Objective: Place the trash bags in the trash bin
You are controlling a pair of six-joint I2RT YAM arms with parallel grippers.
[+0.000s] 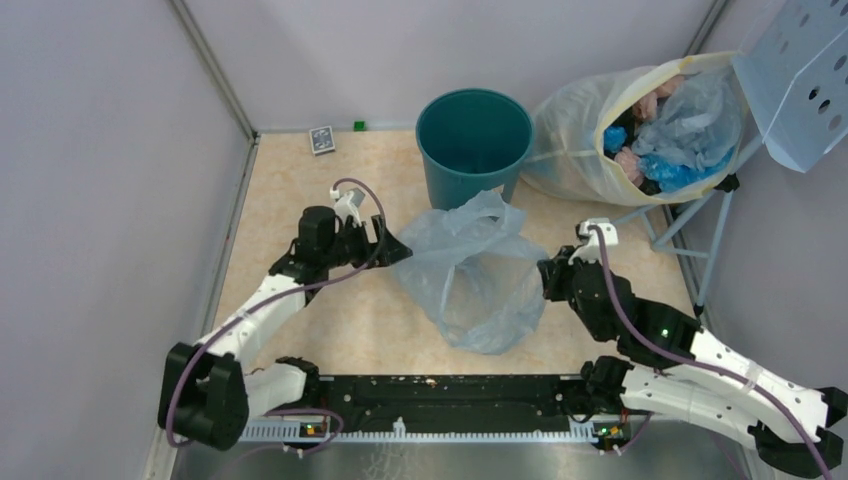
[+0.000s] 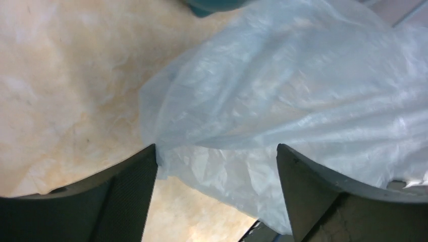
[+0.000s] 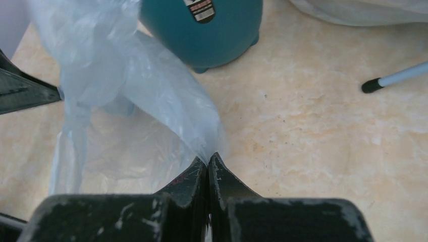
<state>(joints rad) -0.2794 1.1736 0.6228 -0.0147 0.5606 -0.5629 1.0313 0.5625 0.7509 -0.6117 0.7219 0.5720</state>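
Observation:
The trash bag (image 1: 470, 265), pale-blue and crinkly, hangs bunched between my two grippers just in front of the dark-teal trash bin (image 1: 474, 135). My left gripper (image 1: 400, 250) is at the bag's left edge. In the left wrist view its jaws (image 2: 217, 151) stand open, with the bag's plastic (image 2: 282, 101) draped across the gap and not pinched. My right gripper (image 1: 545, 280) is at the bag's right edge. In the right wrist view it (image 3: 208, 159) is shut on a pulled corner of the bag (image 3: 126, 101), and the bin (image 3: 212, 35) stands beyond with its label showing.
A big yellowish sack (image 1: 620, 130) stuffed with blue and pink bags leans at the back right, against a perforated pale panel (image 1: 800, 80) on a stand whose leg (image 1: 715, 240) reaches the floor near my right arm. A small card (image 1: 321, 139) lies at the back wall.

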